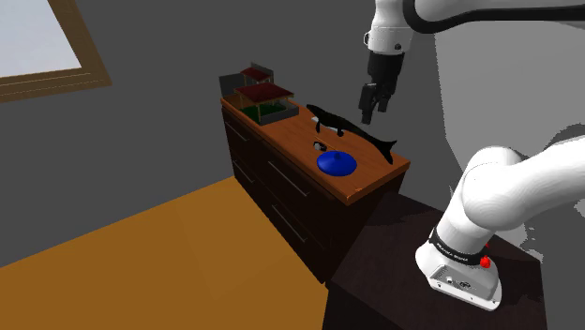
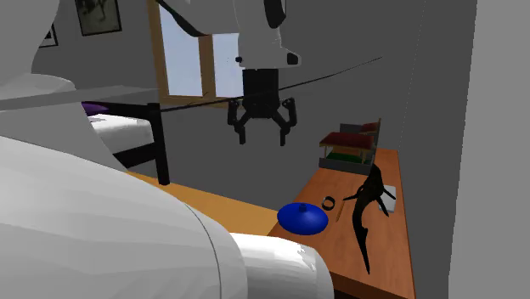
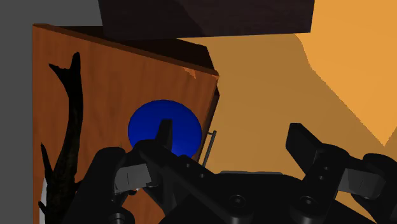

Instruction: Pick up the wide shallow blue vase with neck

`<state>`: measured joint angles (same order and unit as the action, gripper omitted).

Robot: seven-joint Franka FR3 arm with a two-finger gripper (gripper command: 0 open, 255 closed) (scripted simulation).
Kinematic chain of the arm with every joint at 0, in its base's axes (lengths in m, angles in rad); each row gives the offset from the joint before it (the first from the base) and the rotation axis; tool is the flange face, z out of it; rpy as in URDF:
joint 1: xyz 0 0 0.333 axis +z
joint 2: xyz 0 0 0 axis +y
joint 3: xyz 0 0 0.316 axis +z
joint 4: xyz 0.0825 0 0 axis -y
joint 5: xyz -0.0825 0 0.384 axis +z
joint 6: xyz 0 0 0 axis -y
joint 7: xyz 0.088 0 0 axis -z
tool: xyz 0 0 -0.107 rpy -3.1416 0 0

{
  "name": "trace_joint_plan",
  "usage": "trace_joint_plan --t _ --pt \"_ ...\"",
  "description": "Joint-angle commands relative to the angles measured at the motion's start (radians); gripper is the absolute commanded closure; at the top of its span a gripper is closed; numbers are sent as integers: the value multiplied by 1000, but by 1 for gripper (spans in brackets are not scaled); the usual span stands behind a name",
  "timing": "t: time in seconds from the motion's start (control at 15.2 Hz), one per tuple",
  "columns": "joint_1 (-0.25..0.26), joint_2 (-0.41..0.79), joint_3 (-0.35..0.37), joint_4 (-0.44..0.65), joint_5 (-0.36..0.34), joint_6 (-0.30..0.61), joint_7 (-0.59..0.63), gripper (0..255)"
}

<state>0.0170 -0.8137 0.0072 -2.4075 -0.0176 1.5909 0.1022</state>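
**A:** Where is the blue vase (image 1: pixel 336 163) (image 2: pixel 302 218) (image 3: pixel 164 125)?

**B:** It sits low and wide on the brown tabletop (image 1: pixel 375 172) (image 2: pixel 340 248) (image 3: pixel 108 83) of a dark dresser (image 1: pixel 281 192). It is close to the front edge, towards the near end by the robot's stand (image 1: pixel 394 272). Nothing touches it.

**A:** And the gripper?

**B:** The gripper (image 1: pixel 368 114) (image 2: pixel 262 136) (image 3: pixel 232 127) hangs in the air well above the tabletop, spread wide and holding nothing. In the shoulder view it is up and to the right of the vase. In the wrist view the vase shows past one finger.

**A:** What lies around the vase?

**B:** A small dark ring (image 1: pixel 319 146) (image 2: pixel 328 204) is just beside it on the far side. A long black fish figure (image 1: pixel 352 129) (image 2: pixel 367 208) (image 3: pixel 67 121) lies along the back of the tabletop, near the wall, apart from the vase. At the far end stands a model building with red roofs and green ground.

**A:** And the room?

**B:** The wall (image 1: pixel 169 47) is grey and the floor (image 1: pixel 141 244) orange-brown. A window (image 1: pixel 42 47) (image 2: pixel 191 51) with a wooden frame is at the shoulder view's upper left. In the second exterior view a bed (image 2: pixel 119 127) with a dark frame stands under that window, at the left.
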Motion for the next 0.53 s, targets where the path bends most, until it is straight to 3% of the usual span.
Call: trace_joint_plan --t 0.0,0.46 --pt "0 0 0 0 0 0 0 0" --pt "-23 146 -77 -82 -40 245 -78 0"
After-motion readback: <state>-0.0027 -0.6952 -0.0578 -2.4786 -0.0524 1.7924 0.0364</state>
